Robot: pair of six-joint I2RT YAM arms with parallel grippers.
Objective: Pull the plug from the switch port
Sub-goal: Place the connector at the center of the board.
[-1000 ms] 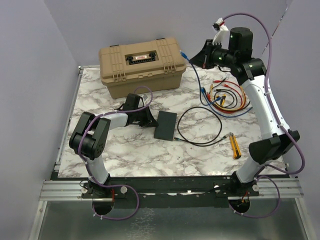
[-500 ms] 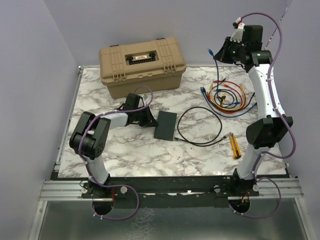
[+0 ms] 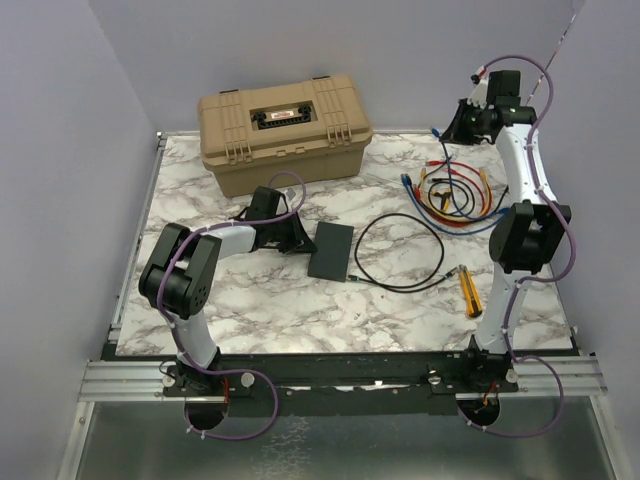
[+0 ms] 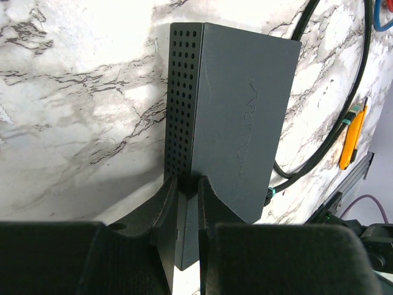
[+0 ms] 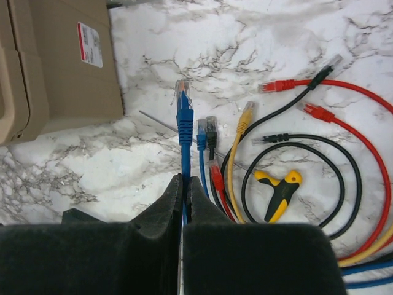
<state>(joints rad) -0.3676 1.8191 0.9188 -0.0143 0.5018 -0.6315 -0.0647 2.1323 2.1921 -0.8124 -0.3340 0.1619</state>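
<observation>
Tabletop [image 3: 250, 300]: closed toolbox [image 3: 285, 130]; left hand [image 4: 187, 184] on switch [image 4: 239, 110], right hand [image 5: 183, 184] on cable [image 5: 185, 123]

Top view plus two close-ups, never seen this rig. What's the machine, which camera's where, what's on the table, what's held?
Two robot arms stand bolted at the near edge of a marble-patterned table. The top view looks down from behind them; each close-up comes from a camera on one wrist. The left gripper clamps the edge of a thin matte-black switch box with a black cable plugged in. The right gripper, at the far right, pinches a blue network cable. Also there: a tan plastic toolbox and a pile of coloured patch cables.
</observation>
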